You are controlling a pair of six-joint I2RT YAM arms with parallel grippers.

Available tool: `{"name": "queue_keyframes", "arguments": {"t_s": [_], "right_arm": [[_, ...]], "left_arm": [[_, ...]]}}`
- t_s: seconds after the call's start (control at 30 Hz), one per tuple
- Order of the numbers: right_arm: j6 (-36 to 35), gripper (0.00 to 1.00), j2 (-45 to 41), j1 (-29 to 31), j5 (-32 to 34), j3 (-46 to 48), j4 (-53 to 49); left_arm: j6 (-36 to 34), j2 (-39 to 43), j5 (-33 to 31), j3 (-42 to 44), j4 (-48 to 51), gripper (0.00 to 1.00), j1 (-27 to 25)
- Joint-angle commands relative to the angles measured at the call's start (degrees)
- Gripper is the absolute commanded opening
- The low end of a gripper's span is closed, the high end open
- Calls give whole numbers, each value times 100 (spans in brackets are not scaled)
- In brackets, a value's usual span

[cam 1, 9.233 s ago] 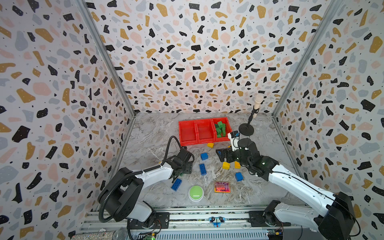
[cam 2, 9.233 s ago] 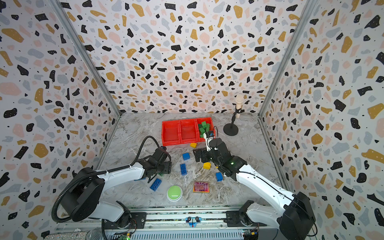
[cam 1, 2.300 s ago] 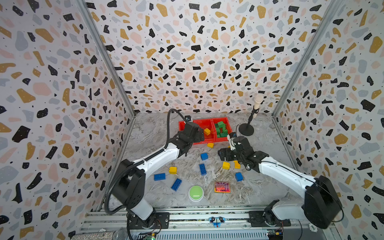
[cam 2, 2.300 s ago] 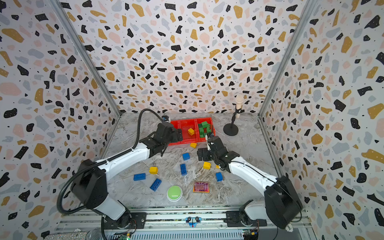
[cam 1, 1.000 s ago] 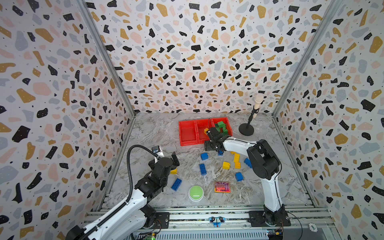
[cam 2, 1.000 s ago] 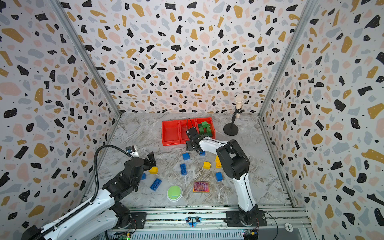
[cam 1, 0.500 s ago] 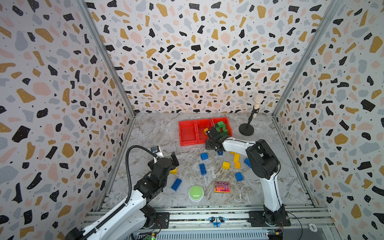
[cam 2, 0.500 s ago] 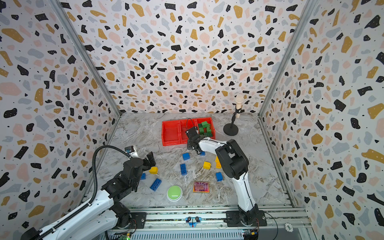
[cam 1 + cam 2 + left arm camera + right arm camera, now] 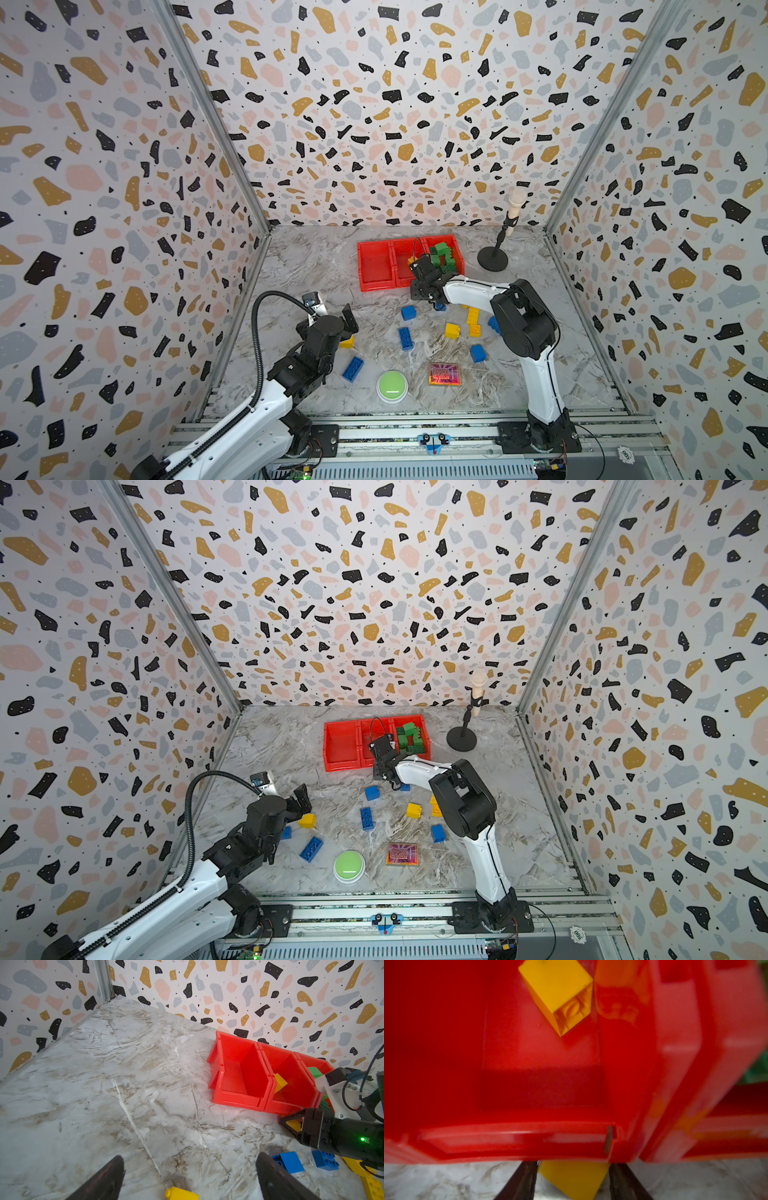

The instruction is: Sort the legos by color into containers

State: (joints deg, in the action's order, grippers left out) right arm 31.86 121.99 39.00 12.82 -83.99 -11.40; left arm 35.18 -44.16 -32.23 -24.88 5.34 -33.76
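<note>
On the marble worktop (image 9: 316, 266), with the right claw (image 9: 573, 1184) closed on a yellow brick (image 9: 293, 1124) just before the middle bin (image 9: 286, 1106) and the left claw (image 9: 190, 1157) wide open and empty, lift it clear of the rim before you release.

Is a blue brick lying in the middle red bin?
No, the middle red bin holds only one yellow brick, seen from the right wrist.

containers (image 9: 376, 283): green legos (image 9: 444, 254) rightmost | right gripper (image 9: 417, 289): at front of middle one | left gripper (image 9: 332, 324): over table (image 9: 307, 266)
</note>
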Motion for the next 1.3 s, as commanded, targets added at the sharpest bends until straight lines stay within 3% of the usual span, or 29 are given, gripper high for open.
{"name": "queue_keyframes", "arguments": {"t_s": [0.0,0.27,0.5,0.73,1.03,1.27], "right_arm": [[-183,49,-589,147,-1,32,-345],[-367,49,-1052,213,-138,-210,-465],[-611,50,-760,169,-88,-822,-773],[-632,57,-1232,160,-68,64,-811],[-654,52,-1697,178,-484,1168,-763],[-735,51,-1511,186,-626,1234,-584]], "left_arm": [[-15,29,124,1,-49,100,36],[-11,-138,479,-82,-122,100,36],[-14,-263,568,-172,16,100,36],[-6,-387,692,-174,47,100,36],[20,-624,864,-134,-62,100,36],[146,-564,908,-26,-6,100,35]]}}
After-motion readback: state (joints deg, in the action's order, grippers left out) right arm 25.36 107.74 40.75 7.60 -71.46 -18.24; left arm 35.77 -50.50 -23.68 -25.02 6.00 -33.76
